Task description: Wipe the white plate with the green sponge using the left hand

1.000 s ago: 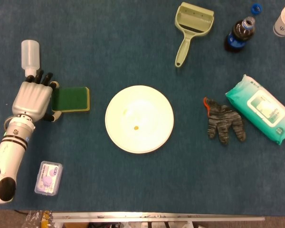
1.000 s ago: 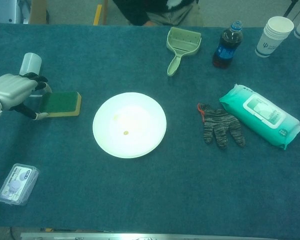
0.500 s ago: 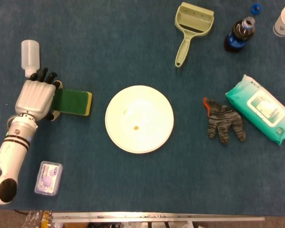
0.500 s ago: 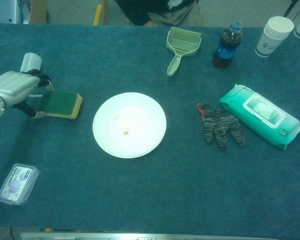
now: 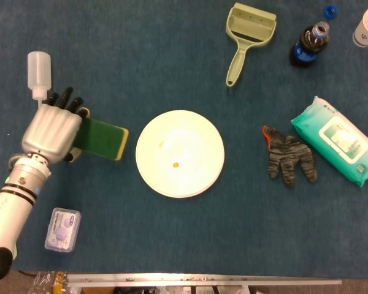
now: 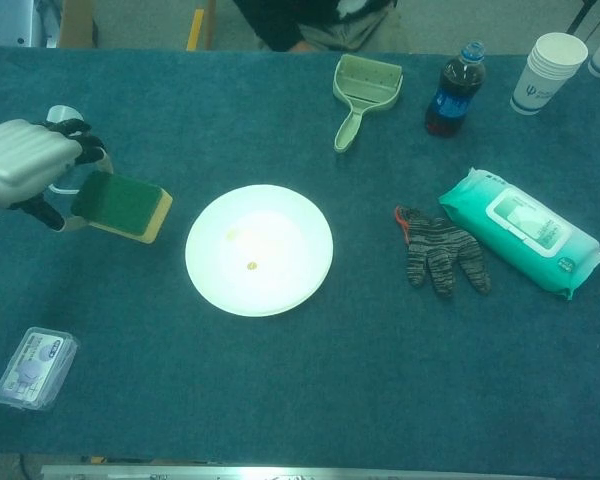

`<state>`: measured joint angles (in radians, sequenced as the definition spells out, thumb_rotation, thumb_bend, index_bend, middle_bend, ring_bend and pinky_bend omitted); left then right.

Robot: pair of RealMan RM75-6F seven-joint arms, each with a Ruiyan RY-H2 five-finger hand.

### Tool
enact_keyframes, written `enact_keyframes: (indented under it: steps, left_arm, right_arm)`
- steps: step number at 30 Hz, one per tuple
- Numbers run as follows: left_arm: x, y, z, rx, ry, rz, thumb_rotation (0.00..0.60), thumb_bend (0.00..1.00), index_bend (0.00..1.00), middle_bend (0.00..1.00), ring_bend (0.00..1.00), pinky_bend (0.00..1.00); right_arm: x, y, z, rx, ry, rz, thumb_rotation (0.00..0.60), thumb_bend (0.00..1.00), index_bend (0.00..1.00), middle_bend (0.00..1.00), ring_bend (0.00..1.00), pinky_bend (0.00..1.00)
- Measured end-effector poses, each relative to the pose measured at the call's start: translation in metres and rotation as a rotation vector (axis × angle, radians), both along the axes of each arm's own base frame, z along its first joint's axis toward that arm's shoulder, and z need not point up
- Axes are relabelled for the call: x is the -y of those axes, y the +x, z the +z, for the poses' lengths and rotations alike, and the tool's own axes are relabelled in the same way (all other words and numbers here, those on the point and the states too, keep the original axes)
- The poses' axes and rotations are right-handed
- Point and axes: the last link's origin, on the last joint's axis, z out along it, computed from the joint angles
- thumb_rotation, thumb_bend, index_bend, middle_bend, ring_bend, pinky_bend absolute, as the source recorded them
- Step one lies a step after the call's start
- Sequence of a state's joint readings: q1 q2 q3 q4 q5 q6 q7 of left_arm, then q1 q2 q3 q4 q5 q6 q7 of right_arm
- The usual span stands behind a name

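Head view: the left robot hand (image 5: 50, 130) grips the sponge (image 5: 102, 138) by its left end, fingers on the far edge and thumb on the near edge. A second ago the sponge lay flat on the worktop (image 5: 172, 55) by the squeeze bottle (image 5: 38, 71); now it has shifted right, and its yellow edge sits just beside the plate's (image 5: 180, 153) rim without touching. The plate bears a small yellowish speck near its middle and a fainter smear up-left. The right robot hand is not in view.

Chest view: the sponge (image 6: 123, 203) is tilted and lifted off the worktop (image 6: 280, 400), where earlier it rested flat. The left robot hand (image 6: 25, 165) has risen and swung toward the plate (image 6: 259, 249), so the pick-up looks done and the carry under way.

Judging from this, wiping has not begun; what remains is to bring the sponge over the plate, lower its yellow face and rub the marks.
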<state>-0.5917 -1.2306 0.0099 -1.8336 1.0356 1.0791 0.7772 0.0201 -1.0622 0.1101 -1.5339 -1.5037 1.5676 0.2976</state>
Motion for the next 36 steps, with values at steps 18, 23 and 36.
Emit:
enact_keyframes:
  steps: [18, 23, 36]
  left_arm:
    - [0.019, 0.058, -0.032, -0.173, -0.058, -0.152, 0.538, 0.24, 0.38, 0.19, 0.05, 0.14]
    - [0.021, 0.073, -0.047, -0.191, -0.075, -0.175, 0.538, 0.24, 0.38, 0.19, 0.05, 0.14]
    - [0.021, 0.102, -0.08, -0.239, -0.113, -0.229, 0.537, 0.24, 0.38, 0.2, 0.05, 0.14]
  right_arm:
    - [0.002, -0.006, 0.001, 0.016, 0.006, -0.002, 0.6, 0.18, 0.34, 0.4, 0.26, 0.31]
    - [0.003, -0.008, 0.0, 0.02, 0.011, -0.003, 0.6, 0.18, 0.34, 0.4, 0.26, 0.31]
    - [0.003, -0.013, 0.003, 0.027, 0.004, -0.008, 0.6, 0.18, 0.34, 0.4, 0.26, 0.31]
